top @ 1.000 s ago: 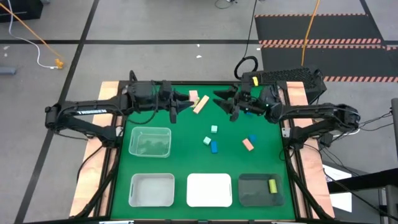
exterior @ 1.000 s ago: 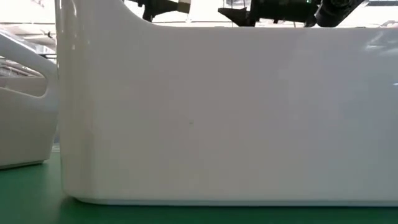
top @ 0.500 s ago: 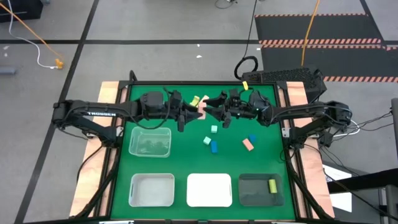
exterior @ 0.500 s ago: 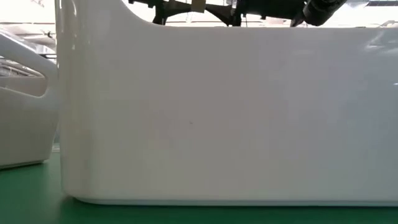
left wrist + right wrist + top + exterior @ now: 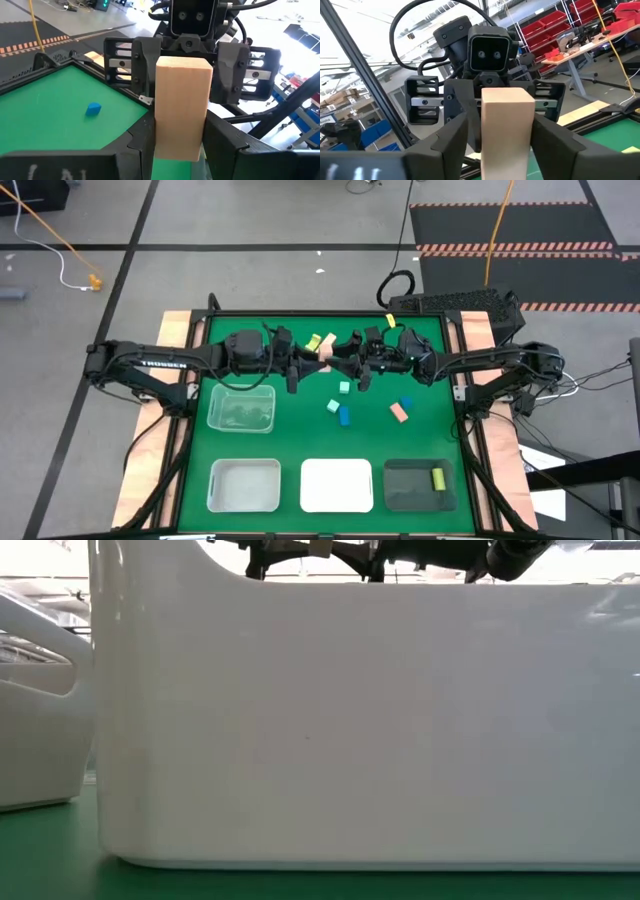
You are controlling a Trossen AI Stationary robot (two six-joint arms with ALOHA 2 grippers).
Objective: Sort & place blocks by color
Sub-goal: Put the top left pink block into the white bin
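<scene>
Blocks lie scattered on the green table (image 5: 260, 455); one tan wooden block (image 5: 325, 353) is held in the air at the far middle, between the two grippers. Left gripper (image 5: 306, 361): fingers clamped on the wooden block's near end, as its wrist view shows (image 5: 181, 112). Right gripper (image 5: 343, 357): fingers set on either side of the same block's other end (image 5: 505, 125), close to its faces; whether they press it cannot be told. A yellow-green block (image 5: 313, 342) lies just behind the grippers. Mint blocks (image 5: 344, 388), a blue block (image 5: 345, 416), another blue block (image 5: 405, 404) and a pink block (image 5: 398, 413) lie mid-table. A yellow-green bar (image 5: 438, 478) lies in the dark tray (image 5: 400, 492). The low view is filled by a white tray (image 5: 360, 720).
</scene>
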